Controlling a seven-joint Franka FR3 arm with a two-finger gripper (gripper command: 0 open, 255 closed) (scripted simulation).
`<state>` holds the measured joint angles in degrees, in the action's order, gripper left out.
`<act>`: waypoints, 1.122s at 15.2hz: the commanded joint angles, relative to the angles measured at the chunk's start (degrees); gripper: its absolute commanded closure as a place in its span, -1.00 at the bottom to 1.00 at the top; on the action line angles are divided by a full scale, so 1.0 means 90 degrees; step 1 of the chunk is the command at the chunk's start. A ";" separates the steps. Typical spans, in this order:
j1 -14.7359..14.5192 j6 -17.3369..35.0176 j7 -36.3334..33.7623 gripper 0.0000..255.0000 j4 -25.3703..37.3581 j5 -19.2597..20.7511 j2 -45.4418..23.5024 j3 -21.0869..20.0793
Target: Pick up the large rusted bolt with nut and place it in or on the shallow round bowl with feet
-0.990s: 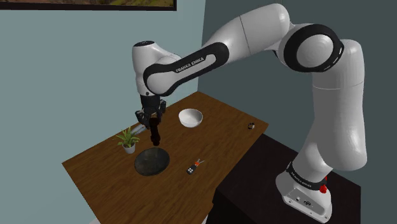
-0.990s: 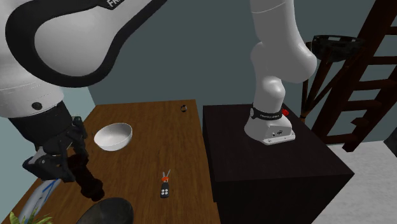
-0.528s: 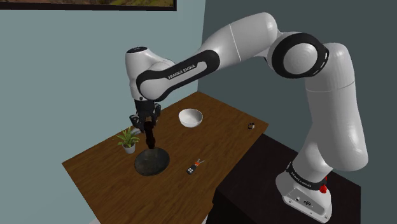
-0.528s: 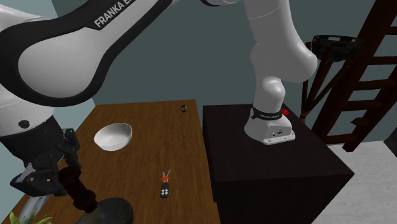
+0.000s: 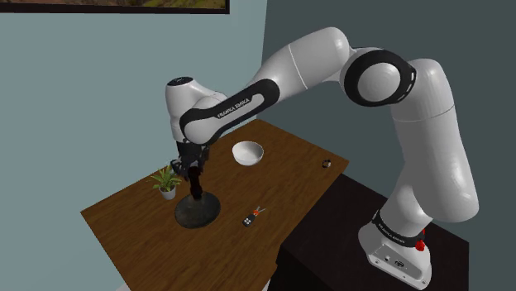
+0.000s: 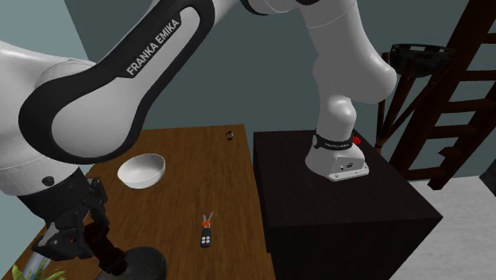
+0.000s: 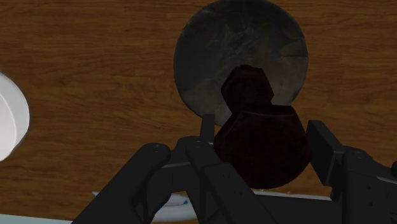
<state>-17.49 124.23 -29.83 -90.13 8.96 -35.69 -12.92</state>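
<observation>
The jaws are clamped on the dark bolt (image 7: 249,89), which hangs end-down from them over the dark shallow bowl (image 7: 254,38) on the desk (image 7: 95,63); whether its tip touches the bowl I cannot tell. It would be best to lower it until it rests, then part the jaws slowly, so it tips gently inside rather than rolling over the low rim.

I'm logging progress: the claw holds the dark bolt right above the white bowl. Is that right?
Not quite. The claw holds the dark bolt right above the dark round bowl, as the wrist view shows; the white bowl stands apart from it.
</observation>
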 commanded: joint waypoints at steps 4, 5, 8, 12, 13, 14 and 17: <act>-0.0021 0.0325 -0.0037 1.00 -0.0111 0.0057 -0.0212 0.0040; -0.0026 0.0384 -0.0044 1.00 -0.0122 0.0069 -0.0261 0.0048; -0.0044 0.0552 -0.0064 1.00 -0.0133 0.0105 -0.0420 0.0076; -0.0068 0.0755 -0.0088 1.00 -0.0135 0.0148 -0.0623 0.0112; -0.0068 0.0755 -0.0088 1.00 -0.0133 0.0148 -0.0624 0.0112; -0.0068 0.0754 -0.0088 1.00 -0.0132 0.0148 -0.0624 0.0112; -0.0068 0.0754 -0.0088 1.00 -0.0132 0.0148 -0.0624 0.0112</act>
<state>-18.10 130.99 -30.62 -91.31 10.29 -41.32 -11.91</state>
